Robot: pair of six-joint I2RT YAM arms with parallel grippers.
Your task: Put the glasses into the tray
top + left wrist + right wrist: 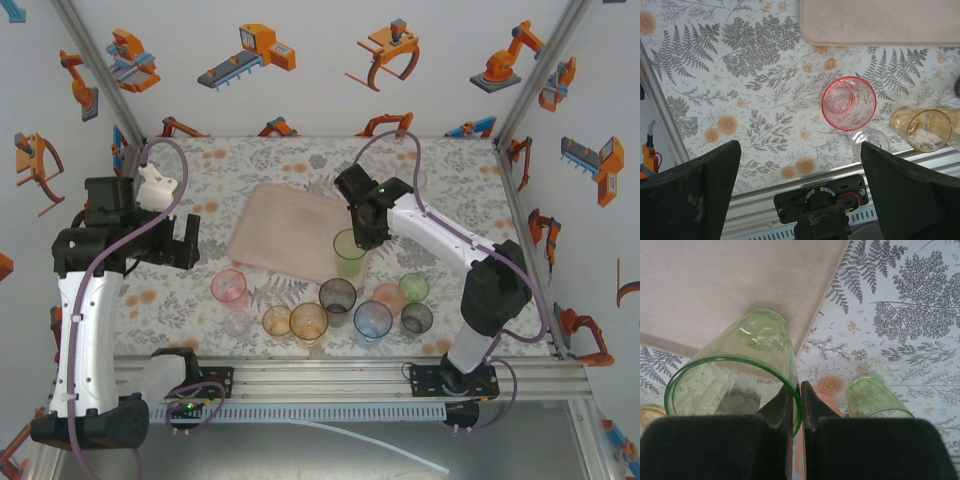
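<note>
My right gripper (362,230) is shut on the rim of a tall green glass (350,254), one finger inside the wall and one outside. In the right wrist view that green glass (740,365) stands tilted under the gripper (800,390), its base over the near right corner of the pale pink tray (715,285). The tray (285,240) lies mid-table with nothing else on it. My left gripper (186,240) hovers open at the left, empty. Below it are a pink glass (848,102), a clear glass (870,142) and an amber glass (928,130).
Several glasses stand in a band along the near edge: pink (229,287), clear (238,322), two amber (309,322), smoky (338,295), blue (373,320), small green (414,288), dark grey (417,318). The metal rail (330,375) bounds the table's front.
</note>
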